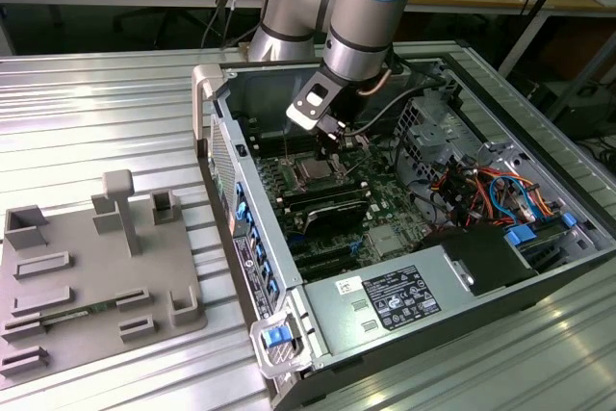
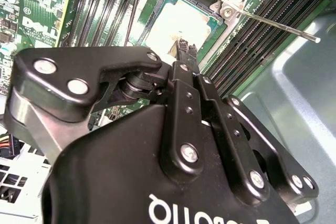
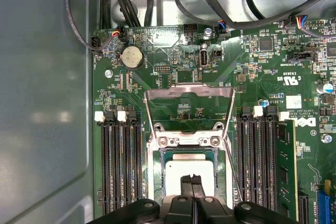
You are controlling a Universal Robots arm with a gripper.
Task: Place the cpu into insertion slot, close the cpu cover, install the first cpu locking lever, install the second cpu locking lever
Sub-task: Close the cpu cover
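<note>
metal bench (image 1: 115, 103) w/ open pc case (image 1: 241, 209); gripper (image 3: 191, 178) pinched shut over socketed cpu (image 3: 176, 174), cpu cover (image 3: 189, 94) up.

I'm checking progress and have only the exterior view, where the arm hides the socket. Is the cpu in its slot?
Observer: Yes. In both wrist views the cpu lies flat inside the socket, silver side up.
Operator: Is the cpu cover down over it?
Observer: No. In the first wrist view the cpu cover is swung open away from the socket, with the board showing through its window.
Operator: And the hand?
Observer: In both wrist views the hand is shut, its fingertips over the cpu. I cannot tell whether they touch it.
</note>
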